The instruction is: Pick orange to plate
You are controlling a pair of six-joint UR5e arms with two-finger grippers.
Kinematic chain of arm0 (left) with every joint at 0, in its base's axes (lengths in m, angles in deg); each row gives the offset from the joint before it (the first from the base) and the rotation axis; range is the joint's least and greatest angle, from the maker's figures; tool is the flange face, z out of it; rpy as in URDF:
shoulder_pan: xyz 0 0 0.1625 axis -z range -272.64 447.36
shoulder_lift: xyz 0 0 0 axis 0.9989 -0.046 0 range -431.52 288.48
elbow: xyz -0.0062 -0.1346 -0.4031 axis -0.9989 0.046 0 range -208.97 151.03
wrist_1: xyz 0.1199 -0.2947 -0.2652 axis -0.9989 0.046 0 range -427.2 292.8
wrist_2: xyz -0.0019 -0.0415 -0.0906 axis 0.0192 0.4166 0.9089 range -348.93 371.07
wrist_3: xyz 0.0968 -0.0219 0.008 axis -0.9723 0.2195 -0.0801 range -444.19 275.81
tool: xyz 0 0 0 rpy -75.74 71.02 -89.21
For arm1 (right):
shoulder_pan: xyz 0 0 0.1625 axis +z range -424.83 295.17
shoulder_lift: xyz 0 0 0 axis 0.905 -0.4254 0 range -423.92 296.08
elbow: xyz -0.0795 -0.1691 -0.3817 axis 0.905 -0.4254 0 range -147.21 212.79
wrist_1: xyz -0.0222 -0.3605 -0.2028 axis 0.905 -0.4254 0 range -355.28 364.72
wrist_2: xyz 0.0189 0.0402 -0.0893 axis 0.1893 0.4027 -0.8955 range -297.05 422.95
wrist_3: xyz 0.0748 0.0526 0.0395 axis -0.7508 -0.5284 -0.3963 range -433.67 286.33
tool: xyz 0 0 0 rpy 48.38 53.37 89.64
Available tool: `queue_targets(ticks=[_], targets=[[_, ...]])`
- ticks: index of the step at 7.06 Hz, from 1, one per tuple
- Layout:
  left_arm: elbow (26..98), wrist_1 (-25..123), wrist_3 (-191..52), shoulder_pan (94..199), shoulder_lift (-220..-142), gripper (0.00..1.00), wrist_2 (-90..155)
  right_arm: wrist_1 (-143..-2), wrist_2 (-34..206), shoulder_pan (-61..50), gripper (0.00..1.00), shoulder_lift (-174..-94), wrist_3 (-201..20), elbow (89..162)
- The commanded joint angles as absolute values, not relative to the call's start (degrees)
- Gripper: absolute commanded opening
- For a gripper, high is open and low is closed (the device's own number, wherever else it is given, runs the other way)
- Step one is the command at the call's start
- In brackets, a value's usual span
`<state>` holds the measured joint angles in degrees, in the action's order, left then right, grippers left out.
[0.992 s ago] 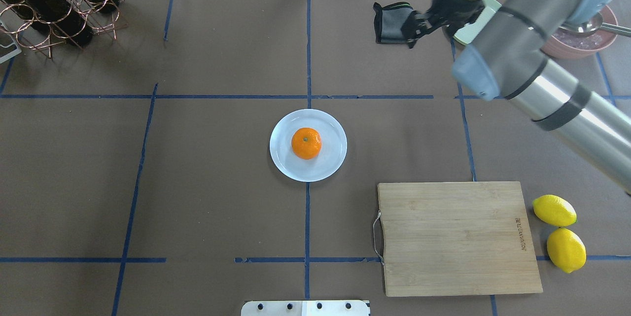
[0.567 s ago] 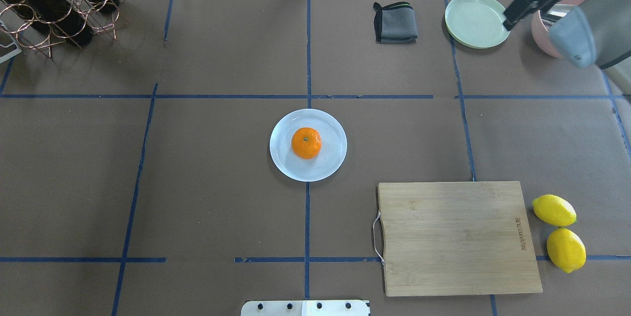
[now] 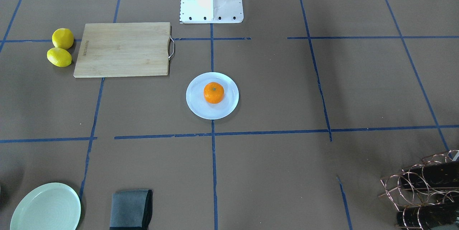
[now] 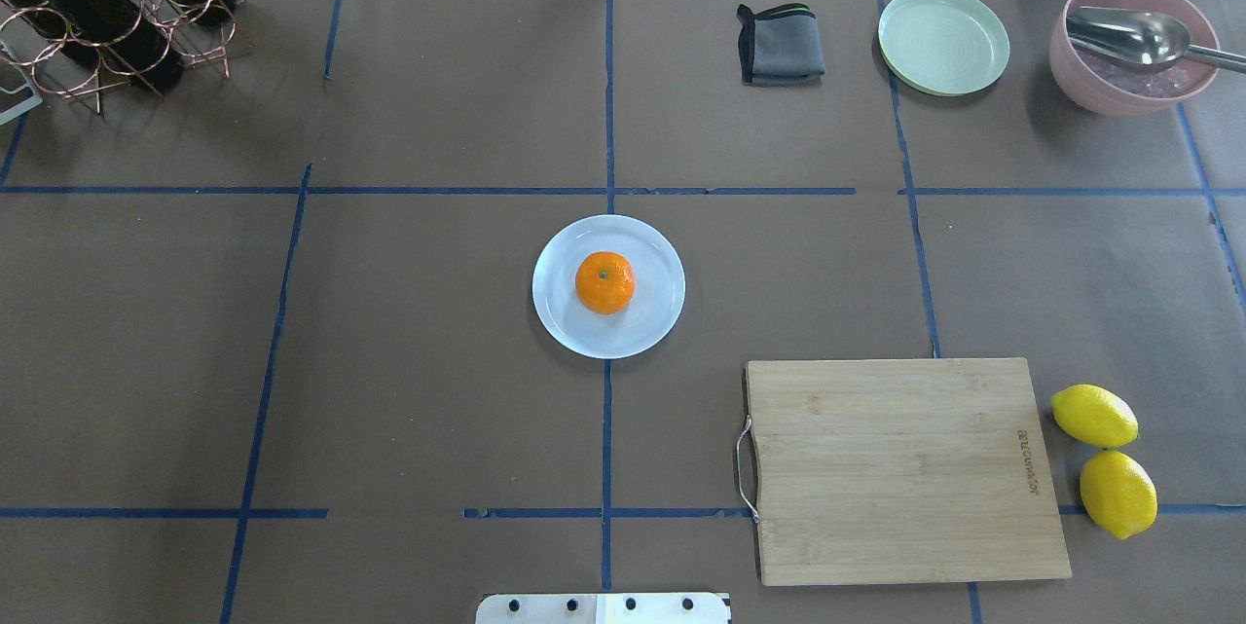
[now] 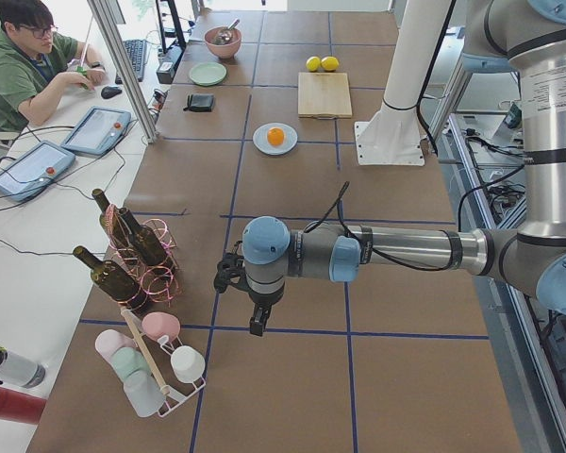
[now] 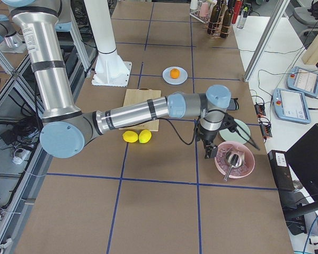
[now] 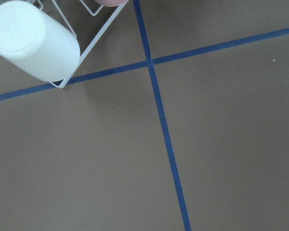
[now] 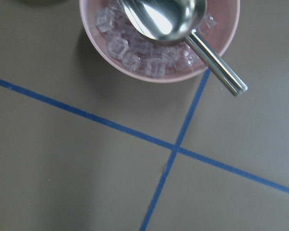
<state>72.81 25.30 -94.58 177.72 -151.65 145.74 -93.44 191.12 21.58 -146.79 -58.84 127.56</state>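
The orange [image 4: 604, 282] rests stem-up in the middle of the pale bluish-white plate [image 4: 654, 317] at the table's centre, and nothing touches either one. The front-facing view shows the same orange [image 3: 213, 92] on the plate [image 3: 199, 108]. No gripper appears in the overhead view. My left gripper [image 5: 255, 327] shows only in the exterior left view, pointing down near the bottle rack, far from the plate. My right gripper [image 6: 208, 154] shows only in the exterior right view, hanging beside the pink bowl. Both are open.
A mint-green plate [image 4: 942, 40], a folded grey cloth [image 4: 779, 45] and a pink bowl [image 4: 1071, 89] of ice with a metal scoop line the far right. The cutting board [image 4: 900, 468] and two lemons [image 4: 1094, 415] lie near right. A wine rack [image 4: 107, 11] stands far left.
My right arm has swung out of the overhead view to the right, uncovering the mint-green plate and the pink bowl. The orange and its plate have not moved.
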Motion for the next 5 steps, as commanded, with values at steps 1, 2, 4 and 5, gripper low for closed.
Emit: queue_targets(ticks=[1,2,4,5], targets=[[74.5,25.5,-95.1,177.7,-149.5,1.0,145.8,-85.4,191.1,23.7,1.0,-155.8,-59.3,127.8],[74.4,25.5,-95.3,177.7,-149.1,1.0,145.7,-85.3,191.1,23.9,1.0,-155.9,-59.4,127.4],[73.7,25.5,-95.3,177.7,-149.0,1.0,145.7,-89.0,194.7,23.9,1.0,-154.9,-59.6,128.5],[73.5,25.5,-95.3,177.7,-149.0,1.0,145.7,-92.4,194.3,23.9,1.0,-153.8,-59.6,129.5]])
